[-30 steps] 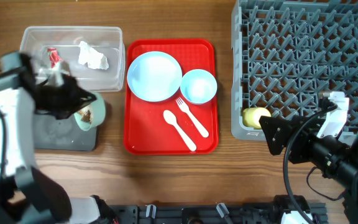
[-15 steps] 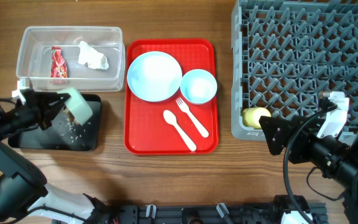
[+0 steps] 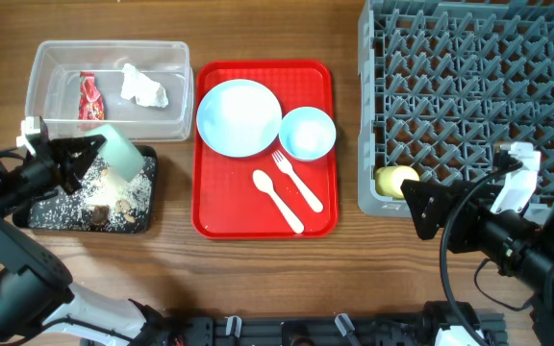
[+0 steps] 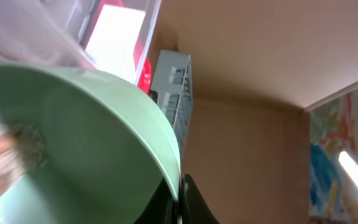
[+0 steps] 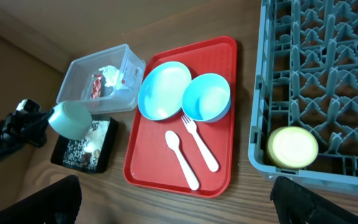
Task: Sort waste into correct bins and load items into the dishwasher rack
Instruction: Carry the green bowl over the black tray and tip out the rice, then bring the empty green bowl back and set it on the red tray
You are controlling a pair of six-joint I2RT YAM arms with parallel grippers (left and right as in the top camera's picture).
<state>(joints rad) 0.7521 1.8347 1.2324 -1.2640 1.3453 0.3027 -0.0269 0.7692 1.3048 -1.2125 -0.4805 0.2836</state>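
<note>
- left gripper (image 3: 87, 156): clamped together on the rim of the pale green bowl (image 3: 123, 154). the wrist view shows a dark finger (image 4: 188, 202) at the rim's lower edge.
- pale green bowl: held off the table and tipped steeply onto its side, above the rear edge of the black tray (image 3: 144, 223). it sits just right of the gripper. blurred brownish bits cling to its inside.
- food scraps (image 3: 104, 192): brownish-white crumbs spread over the black tray, under and in front of the bowl.
- clear tub (image 3: 38, 111): just behind the black tray. the red wrapper (image 3: 88, 99) and the white napkin (image 3: 143, 86) lie inside it, apart from each other.
- red serving tray (image 3: 221, 210): between the bins and the dishwasher rack (image 3: 469, 77). it carries:
  - the blue plate (image 3: 239, 117)
  - the blue bowl (image 3: 308, 133), just right of the plate
  - the fork (image 3: 296, 181) and spoon (image 3: 277, 200), side by side in front
- yellow cup (image 3: 396, 180): upside down in the rack's front left corner.
- right gripper (image 3: 419, 207): fingers wide apart and holding nothing, in front of the rack. the yellow cup is just left of it, not touching.
</note>
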